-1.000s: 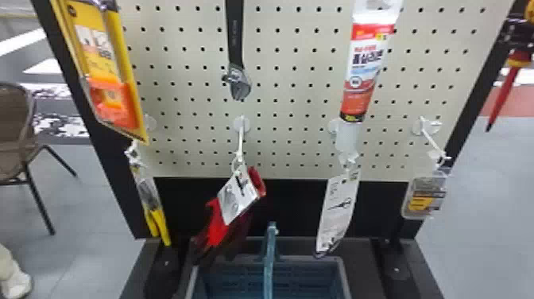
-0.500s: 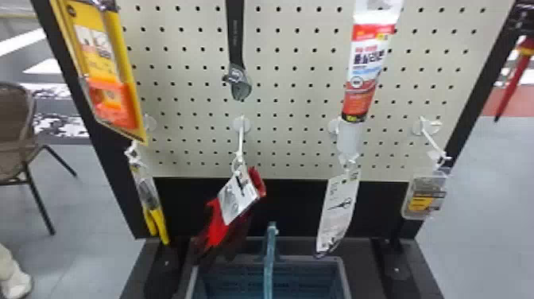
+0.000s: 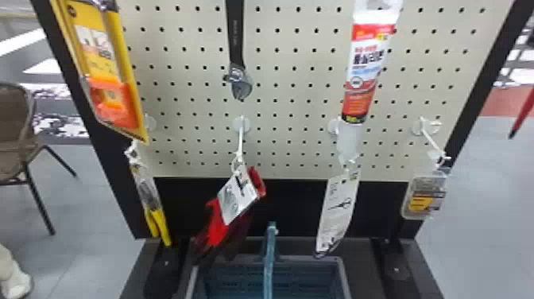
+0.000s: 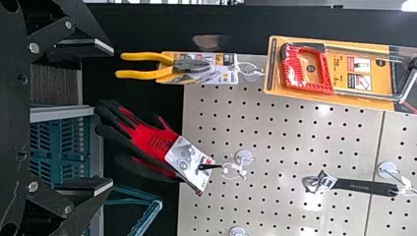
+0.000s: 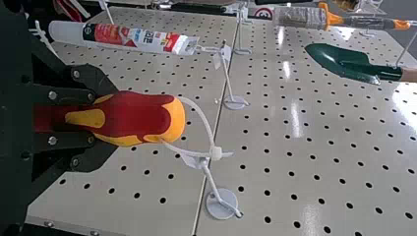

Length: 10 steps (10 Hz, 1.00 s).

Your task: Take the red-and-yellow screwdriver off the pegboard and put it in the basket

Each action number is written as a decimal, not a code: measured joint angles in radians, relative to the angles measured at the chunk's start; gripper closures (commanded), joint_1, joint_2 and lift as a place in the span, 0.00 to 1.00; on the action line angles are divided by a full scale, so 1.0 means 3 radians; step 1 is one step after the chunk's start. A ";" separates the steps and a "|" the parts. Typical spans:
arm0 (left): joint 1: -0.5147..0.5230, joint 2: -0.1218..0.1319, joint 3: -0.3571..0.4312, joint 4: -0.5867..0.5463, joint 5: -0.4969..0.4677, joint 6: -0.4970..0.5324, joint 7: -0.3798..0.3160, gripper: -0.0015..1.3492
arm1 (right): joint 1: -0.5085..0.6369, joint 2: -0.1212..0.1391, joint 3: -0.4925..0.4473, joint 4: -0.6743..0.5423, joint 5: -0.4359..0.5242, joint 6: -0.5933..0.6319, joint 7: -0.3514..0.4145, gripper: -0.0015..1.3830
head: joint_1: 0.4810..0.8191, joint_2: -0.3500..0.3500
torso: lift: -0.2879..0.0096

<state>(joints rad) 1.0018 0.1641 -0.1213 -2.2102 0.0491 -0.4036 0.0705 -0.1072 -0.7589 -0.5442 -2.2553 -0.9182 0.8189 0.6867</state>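
In the head view I am looking at the pale pegboard [image 3: 286, 93], whose holes are running in even rows, and whose dark frame is standing on a black base [image 3: 385, 270]. At the right edge, the red shaft of the red-and-yellow screwdriver [image 3: 523, 115] is pointing down, its dark tip lowest. The blue basket [image 3: 342, 274] is sitting at the bottom centre, below the red gloves [image 3: 216, 226]. Around the stand, grey tiled floor [image 3: 488, 222] is spreading, with a reddish patch [image 3: 500, 99] at the upper right. A brown chair [image 3: 14, 131] is standing at the left edge.

In the left wrist view, the left gripper [image 4: 112, 117] is keeping its two fingers wide apart, with nothing between them. Beyond it, the gloves and yellow-handled pliers [image 4: 162, 73] are hanging, and soft light spots are shining on the board.

In the right wrist view, the right gripper [image 5: 115, 119] is squeezing the screwdriver's handle between its fingers. A clear loop [image 5: 202, 118] is going from the handle's end to beside a white hook [image 5: 212, 183]; whether it is hanging on this hook, I cannot tell. Behind, a seam is crossing the board, and its glossy surface is reflecting light in stripes.
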 measured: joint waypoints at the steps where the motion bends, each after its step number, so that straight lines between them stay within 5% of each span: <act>1: -0.0005 -0.0001 -0.0002 0.0000 0.0000 0.0005 0.0000 0.25 | 0.0180 0.0105 -0.0136 -0.0120 -0.0044 0.0005 -0.0060 0.76 | 0.20 0.50 | 0.63; 10: -0.0051 0.0005 -0.0010 0.0000 -0.0009 0.0052 0.0000 0.25 | 0.0740 0.1109 -0.0477 -0.0575 0.0006 -0.0069 -0.0177 0.76 | 0.20 0.50 | 0.63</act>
<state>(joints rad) 0.9866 0.1655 -0.1243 -2.2102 0.0464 -0.3879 0.0705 0.1147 -0.4262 -0.6872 -2.4277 -0.9163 0.7983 0.6335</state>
